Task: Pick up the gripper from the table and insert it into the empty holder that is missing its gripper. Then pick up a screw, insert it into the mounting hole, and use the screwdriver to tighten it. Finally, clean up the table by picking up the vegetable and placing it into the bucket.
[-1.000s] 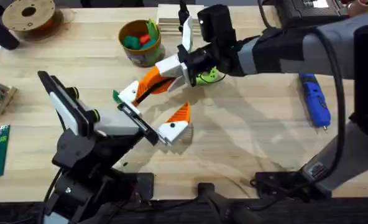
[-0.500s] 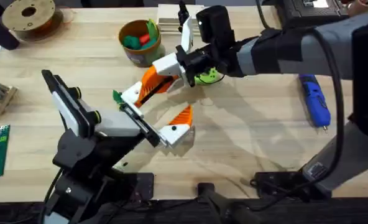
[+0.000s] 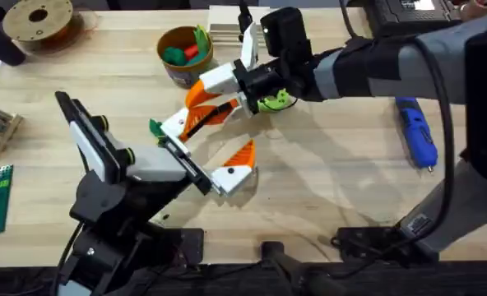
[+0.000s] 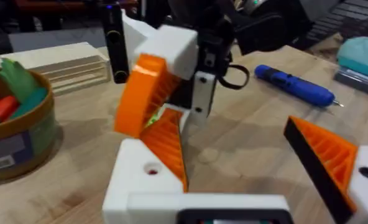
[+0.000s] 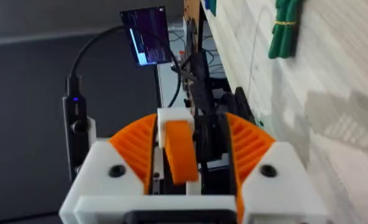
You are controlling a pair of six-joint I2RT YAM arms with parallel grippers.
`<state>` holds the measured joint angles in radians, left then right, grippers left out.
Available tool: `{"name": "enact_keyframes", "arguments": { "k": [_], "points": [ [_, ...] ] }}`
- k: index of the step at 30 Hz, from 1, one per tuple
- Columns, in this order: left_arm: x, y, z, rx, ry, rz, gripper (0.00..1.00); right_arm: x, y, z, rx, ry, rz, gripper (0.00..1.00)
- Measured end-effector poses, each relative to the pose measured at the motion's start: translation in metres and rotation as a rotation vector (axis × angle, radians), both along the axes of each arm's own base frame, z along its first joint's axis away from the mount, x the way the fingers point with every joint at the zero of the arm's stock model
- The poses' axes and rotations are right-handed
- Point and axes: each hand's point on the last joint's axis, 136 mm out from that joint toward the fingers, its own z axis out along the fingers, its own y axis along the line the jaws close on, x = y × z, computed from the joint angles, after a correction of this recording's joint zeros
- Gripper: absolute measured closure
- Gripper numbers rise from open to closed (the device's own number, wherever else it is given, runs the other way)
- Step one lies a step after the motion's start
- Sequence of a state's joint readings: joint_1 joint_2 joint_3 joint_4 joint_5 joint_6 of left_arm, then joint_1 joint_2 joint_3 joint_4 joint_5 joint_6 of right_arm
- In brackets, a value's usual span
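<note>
At centre frame, the right gripper (image 5: 179, 155) is open around the orange gripper (image 3: 201, 92) in the left arm's holder (image 4: 148, 180); the left gripper (image 3: 204, 152) gapes empty. Keep the fin in the slot; back away slowly.

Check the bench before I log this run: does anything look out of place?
One stray: the vegetable lies on the table, outside the bucket. The gripper, an orange fin, sits in the left arm's holder, which fits the job. Nothing looks spilled or broken.
</note>
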<state>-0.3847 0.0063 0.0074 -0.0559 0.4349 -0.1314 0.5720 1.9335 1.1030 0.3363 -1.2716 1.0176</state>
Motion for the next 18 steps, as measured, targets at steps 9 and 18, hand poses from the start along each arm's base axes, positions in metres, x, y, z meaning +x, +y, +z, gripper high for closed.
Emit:
{"name": "enact_keyframes", "arguments": {
  "k": [9, 18],
  "points": [
    [-0.006, -0.006, 0.0, -0.002, 0.0, -0.047, 0.013, 0.025, -0.014, 0.002, 0.013, -0.038, -0.069, 0.235],
    [-0.006, -0.006, 0.0, -0.003, 0.0, -0.047, 0.014, 0.092, -0.053, 0.004, 0.006, -0.205, -0.277, 0.229]
  ]
}}
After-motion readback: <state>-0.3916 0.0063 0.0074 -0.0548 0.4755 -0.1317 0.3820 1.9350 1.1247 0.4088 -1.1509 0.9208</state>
